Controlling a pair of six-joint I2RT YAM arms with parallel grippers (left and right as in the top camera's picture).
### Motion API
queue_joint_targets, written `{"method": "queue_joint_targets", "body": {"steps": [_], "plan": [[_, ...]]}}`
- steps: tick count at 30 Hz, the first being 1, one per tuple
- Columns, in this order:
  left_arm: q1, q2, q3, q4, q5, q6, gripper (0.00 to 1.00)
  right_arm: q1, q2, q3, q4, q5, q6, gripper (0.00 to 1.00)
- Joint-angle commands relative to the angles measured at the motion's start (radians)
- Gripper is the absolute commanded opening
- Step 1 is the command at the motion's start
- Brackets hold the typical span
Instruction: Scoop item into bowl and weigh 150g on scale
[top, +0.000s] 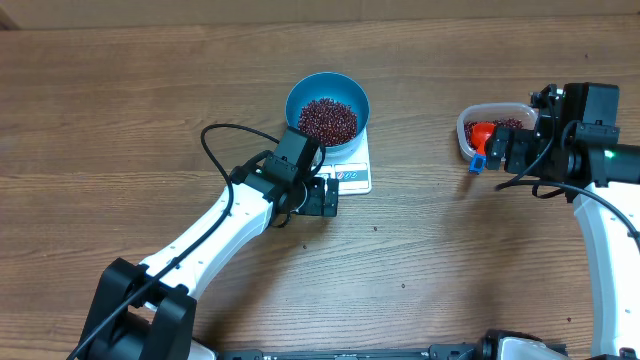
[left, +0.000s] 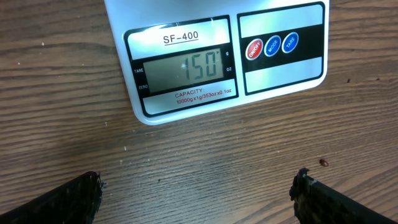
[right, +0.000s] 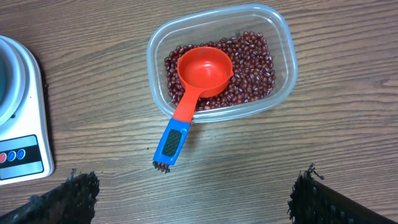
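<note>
Plainly, the weighing looked all but finished. Near the middle of the wooden table (top: 100, 120), the left gripper (left: 196, 183) hung low just in front of the scale (left: 186, 12). Its two dark fingers were spread wide, with nothing between them but bare wood. The scale's display (left: 183, 67) faced that wrist camera and read 150, the figure the task asks for (the small unit mark beside it was too faint for me to be sure of).

On the scale's platform sat the blue bowl (top: 300, 92), holding a loose heap of dark red-brown beans (top: 328, 120) that covered its floor. One stray bean (left: 322, 163) lay on the table just beside the scale.

Well apart to the right stood the clear container (right: 283, 68), with more beans across its bottom. The red scoop (right: 204, 70) rested in it with its cup empty and facing up, and its blue-tipped handle stuck out over the rim onto the table.

The right gripper (right: 194, 182) hovered near that handle without touching it. Its fingers were parted as wide as the left's and held nothing.

By my reading, the scooping and the weighing were done. Little seemed left beyond the arms drawing clear, unless the reading needed a last check.
</note>
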Motion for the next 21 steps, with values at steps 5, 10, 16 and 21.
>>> {"method": "queue_joint_targets", "body": {"steps": [5,10,16,21], "plan": [[0.001,-0.179,0.002,-0.068,-0.104,0.114,1.00,-0.007,-0.006,0.023,0.002,0.005,-0.004,1.00],[0.001,-0.364,-0.012,-0.124,-0.160,0.151,1.00,-0.007,-0.006,0.023,0.002,0.005,-0.004,1.00],[0.047,-0.609,-0.130,-0.028,-0.157,0.160,1.00,-0.007,-0.006,0.023,0.002,0.005,-0.004,1.00],[0.168,-0.879,-0.340,0.218,-0.050,0.279,1.00,-0.007,-0.006,0.023,0.002,0.005,-0.004,1.00]]}}
